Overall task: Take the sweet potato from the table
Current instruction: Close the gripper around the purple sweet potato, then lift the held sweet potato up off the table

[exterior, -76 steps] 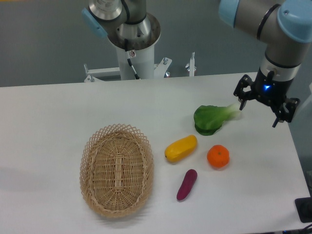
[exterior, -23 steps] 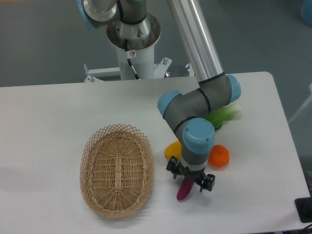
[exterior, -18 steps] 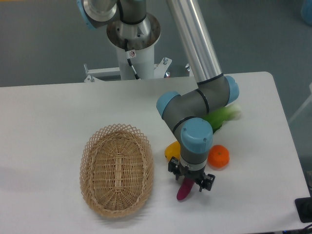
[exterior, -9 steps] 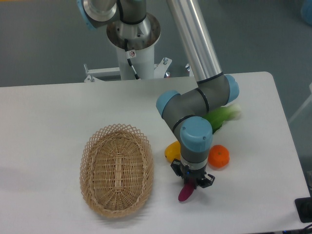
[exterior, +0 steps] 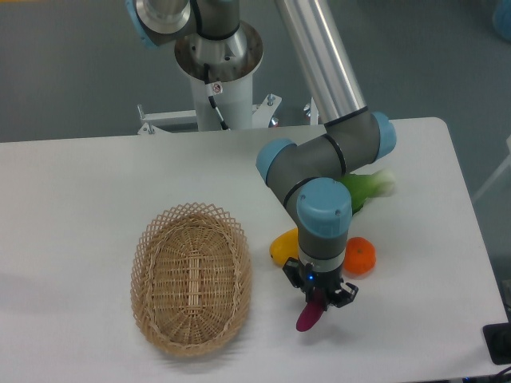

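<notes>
the hand (exterior: 321,298) is seen closed narrowly on the upper end of the sweet potato (exterior: 309,316), whose lower tip hangs just below it over the desk (exterior: 80,199); slippage is judged likely, the tapered, smooth end being held off-centre.

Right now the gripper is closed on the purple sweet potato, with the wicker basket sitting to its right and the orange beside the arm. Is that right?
Not quite. The camera view shows the wicker basket to the left of the gripper, not the right. The rest holds: the gripper is closed on the purple sweet potato, and the orange sits beside the arm.
</notes>
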You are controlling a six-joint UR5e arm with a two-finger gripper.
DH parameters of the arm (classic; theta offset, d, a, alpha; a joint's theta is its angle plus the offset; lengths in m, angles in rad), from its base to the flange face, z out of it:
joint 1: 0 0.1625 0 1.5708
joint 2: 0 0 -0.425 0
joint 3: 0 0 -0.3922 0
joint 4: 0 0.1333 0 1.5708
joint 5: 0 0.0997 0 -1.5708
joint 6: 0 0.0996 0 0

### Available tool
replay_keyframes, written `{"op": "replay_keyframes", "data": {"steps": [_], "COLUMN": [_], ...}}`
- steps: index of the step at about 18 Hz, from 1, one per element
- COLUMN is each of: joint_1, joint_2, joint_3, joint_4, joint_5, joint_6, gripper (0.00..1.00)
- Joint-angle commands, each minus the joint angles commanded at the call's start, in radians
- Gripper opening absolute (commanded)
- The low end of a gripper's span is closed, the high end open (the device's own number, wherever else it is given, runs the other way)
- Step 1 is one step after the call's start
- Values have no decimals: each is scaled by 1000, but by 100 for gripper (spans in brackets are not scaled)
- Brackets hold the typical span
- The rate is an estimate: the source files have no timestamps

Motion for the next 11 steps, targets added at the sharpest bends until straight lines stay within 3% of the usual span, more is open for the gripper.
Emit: {"op": "replay_keyframes", "data": {"steps": [6, 11], "joint_1": [35, 66], "joint_2": [69, 97], "joint_3": [47, 147], "joint_4": [-129, -319], "joint_5": [-37, -72], "joint_6": [25, 86], "gripper": [29, 29]}}
